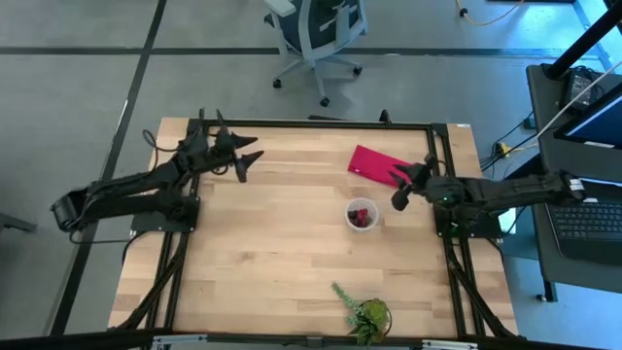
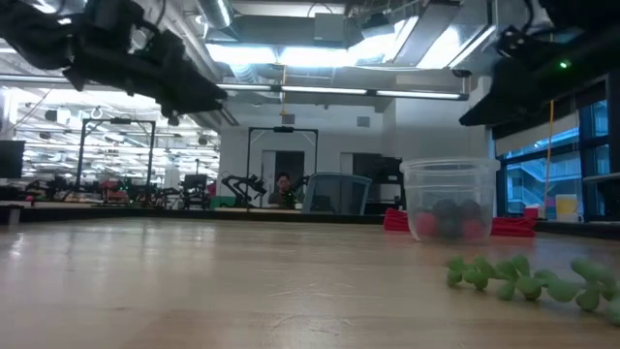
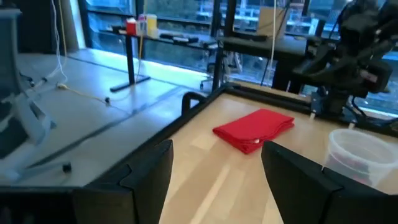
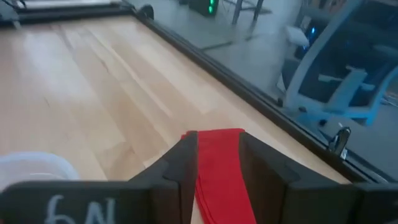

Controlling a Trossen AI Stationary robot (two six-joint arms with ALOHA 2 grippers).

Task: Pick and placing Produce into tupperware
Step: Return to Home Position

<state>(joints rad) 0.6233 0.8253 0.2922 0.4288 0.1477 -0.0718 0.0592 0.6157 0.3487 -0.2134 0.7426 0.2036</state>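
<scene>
Tupperware (image 1: 361, 215), holding produce (image 1: 362, 220), stands near right gripper (image 1: 398, 188), toward the centre of table (image 1: 272, 258); that gripper is narrowly parted, empty. Left gripper (image 1: 250, 158), well apart from the tupperware, is spread wide, empty.

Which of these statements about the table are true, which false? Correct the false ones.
The small round clear plastic cup holds red and dark fruits. True.
The flat red rectangular piece lies inside the cup. False: it lies on the wooden table, apart from the cup.
The left gripper grips a fruit. False: it hangs open and empty above the table.
The right gripper is open, near the red piece. True.
The green leafy plant touches the cup. False: it lies well apart.
</scene>
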